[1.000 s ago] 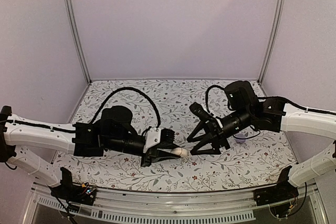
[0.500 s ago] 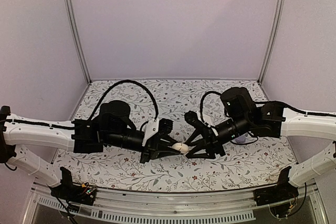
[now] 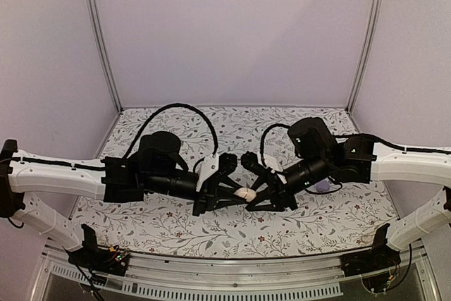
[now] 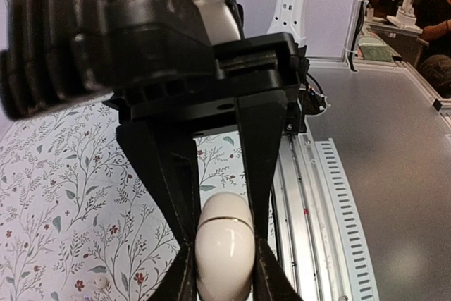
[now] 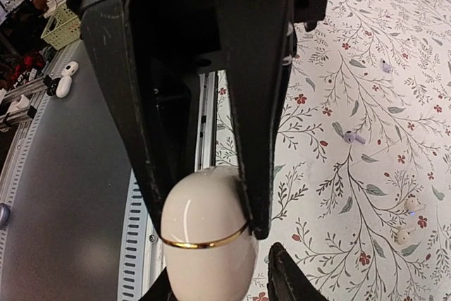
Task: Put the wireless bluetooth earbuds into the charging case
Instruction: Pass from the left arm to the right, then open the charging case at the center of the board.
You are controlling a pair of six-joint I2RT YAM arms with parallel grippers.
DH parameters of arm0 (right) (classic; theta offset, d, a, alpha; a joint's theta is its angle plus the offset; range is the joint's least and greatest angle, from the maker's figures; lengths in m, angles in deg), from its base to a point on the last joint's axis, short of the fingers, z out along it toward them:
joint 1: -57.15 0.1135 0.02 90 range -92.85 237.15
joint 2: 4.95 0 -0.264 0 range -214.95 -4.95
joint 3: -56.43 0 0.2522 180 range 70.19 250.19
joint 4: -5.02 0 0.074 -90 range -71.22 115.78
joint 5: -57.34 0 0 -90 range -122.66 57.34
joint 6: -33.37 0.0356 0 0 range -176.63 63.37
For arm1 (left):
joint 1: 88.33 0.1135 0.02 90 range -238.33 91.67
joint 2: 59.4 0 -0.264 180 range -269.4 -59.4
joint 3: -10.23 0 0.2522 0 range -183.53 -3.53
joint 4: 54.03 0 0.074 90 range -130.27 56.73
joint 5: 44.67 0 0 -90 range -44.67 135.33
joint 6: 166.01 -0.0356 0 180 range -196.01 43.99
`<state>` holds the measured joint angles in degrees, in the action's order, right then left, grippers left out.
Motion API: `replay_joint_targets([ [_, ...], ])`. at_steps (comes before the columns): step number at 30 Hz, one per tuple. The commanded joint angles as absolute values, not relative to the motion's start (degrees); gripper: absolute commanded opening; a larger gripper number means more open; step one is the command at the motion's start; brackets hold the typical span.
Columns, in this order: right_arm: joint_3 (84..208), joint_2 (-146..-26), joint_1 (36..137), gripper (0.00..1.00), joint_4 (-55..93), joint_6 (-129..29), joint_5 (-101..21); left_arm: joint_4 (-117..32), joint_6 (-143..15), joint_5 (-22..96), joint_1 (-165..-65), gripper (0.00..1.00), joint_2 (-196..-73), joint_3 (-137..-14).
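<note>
Near the tabletop's (image 3: pixel 211 234) front edge, with open room behind, the left fingers (image 4: pixel 165 188) clamp one end of the white charging case (image 4: pixel 224 244). The right fingers (image 5: pixel 261 103) pinch its other end. Pale earbuds (image 5: pixel 404 236) lie on the tabletop.

Desk (image 3: pixel 176 229): top covered edge to edge w/ white floral cover, grey leafy sprigs and small red blooms. Slotted metal rail (image 3: pixel 232 289) runs along the near edge. Lying on the cover, per right wrist view: 2 pale earbuds (image 5: pixel 409 204), just beside each other, not touching. Also 2 purple earbuds (image 5: pixel 352 137), farther off and well apart from one another. Purple case (image 3: pixel 323 187) sits on the desk's right part, approx. mid-depth, mostly hidden from above.
</note>
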<state>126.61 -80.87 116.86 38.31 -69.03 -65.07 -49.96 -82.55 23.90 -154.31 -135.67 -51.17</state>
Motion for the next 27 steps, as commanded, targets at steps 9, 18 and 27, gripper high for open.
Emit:
replay_joint_targets([
  [9, 128.54, -80.84, 117.45, 0.34, 38.95, -69.58, -65.12, -49.46, -81.51, 23.76, -153.54, 0.1, -137.51, -53.26],
  [18, 128.59, -80.82, 117.43, 0.13, 40.14, -70.51, -64.35, -49.41, -81.11, 23.42, -152.63, 0.26, -136.53, -52.57],
  [27, 128.26, -80.28, 117.45, 0.05, 39.13, -70.04, -64.22, -49.69, -81.32, 25.01, -151.86, 0.4, -133.88, -49.63],
])
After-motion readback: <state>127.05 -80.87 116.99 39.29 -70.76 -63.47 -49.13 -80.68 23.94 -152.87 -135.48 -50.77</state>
